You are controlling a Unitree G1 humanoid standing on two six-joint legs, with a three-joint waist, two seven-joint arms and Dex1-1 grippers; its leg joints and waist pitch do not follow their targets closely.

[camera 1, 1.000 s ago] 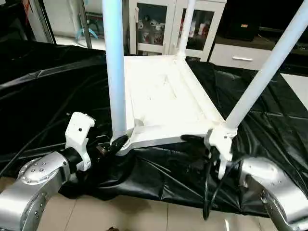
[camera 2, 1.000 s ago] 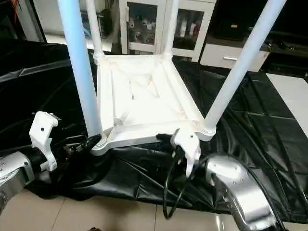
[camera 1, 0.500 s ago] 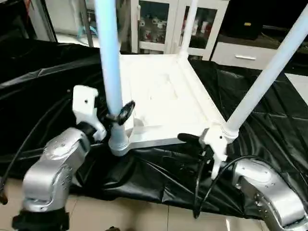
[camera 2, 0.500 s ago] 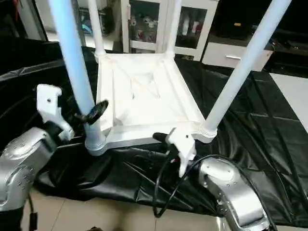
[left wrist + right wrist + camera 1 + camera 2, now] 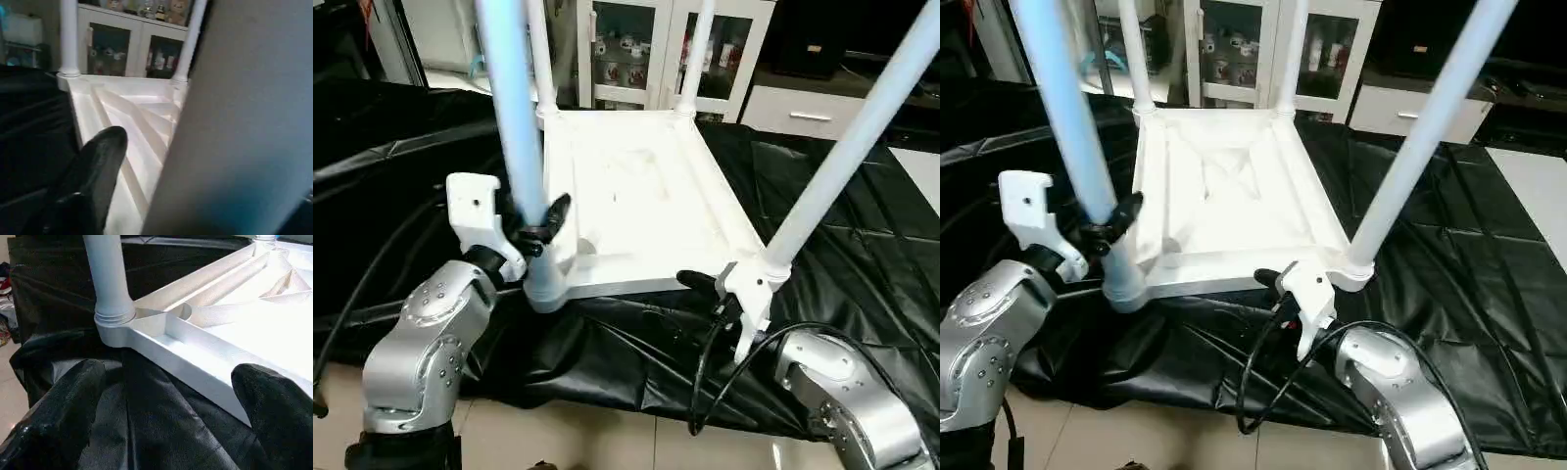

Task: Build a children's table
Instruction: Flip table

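Four long tapered white tube legs [image 5: 514,127] rise from the upturned white plastic square tabletop [image 5: 636,201], centre frame. Left gripper [image 5: 540,227] clamps the near-left leg; right gripper [image 5: 161,396], open and empty, faces the near edge.

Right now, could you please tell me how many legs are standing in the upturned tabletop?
4 long white tube legs: near-left by the left claw, near-right, far-left, far-right, one at each corner of the white square plastic tabletop. None appears hidden.
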